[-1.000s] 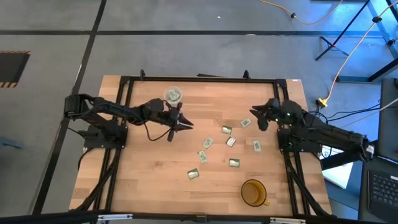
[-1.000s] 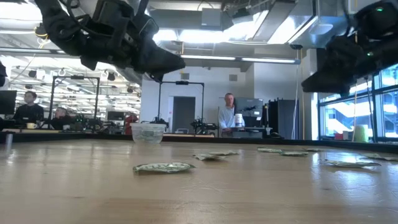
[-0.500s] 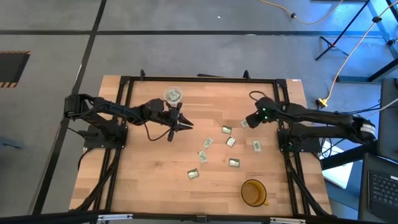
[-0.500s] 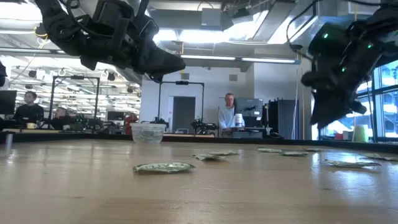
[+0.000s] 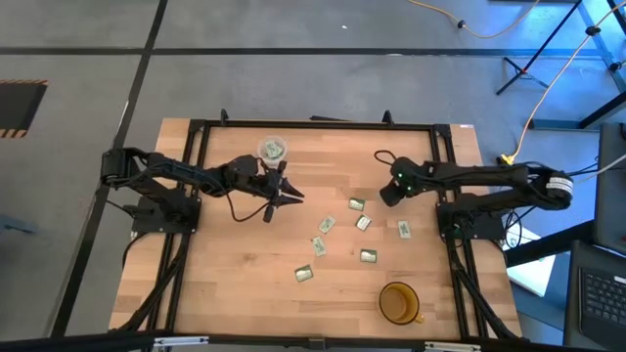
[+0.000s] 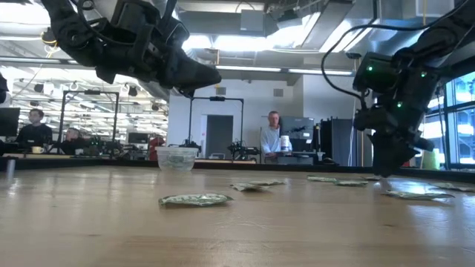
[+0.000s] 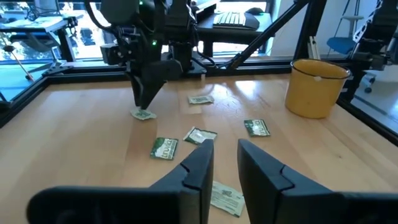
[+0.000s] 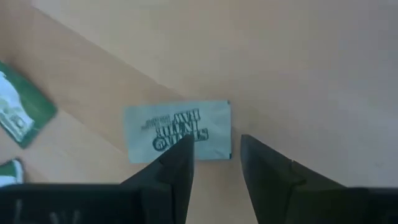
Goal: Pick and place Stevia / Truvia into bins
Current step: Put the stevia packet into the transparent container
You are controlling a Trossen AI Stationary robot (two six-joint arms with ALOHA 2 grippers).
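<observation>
Stevia sachets [image 5: 337,235] lie scattered flat over the right half of my table [image 5: 245,264], all of them outside the clear cup [image 5: 272,149], which stands near the far edge with a few sachets already in it. My right hand [image 5: 384,195] is low over the northernmost loose sachet [image 8: 178,131]; its wrist view shows that packet lying face up just ahead of the fingertips [image 8: 180,163], which stand narrowly apart and hold nothing. My left hand [image 5: 293,197] hangs in the air beside the clear cup, fingers narrowly parted and empty. The amber cup [image 5: 398,302] stands near the front edge, well apart from both hands. People sit at desks in the room behind.
</observation>
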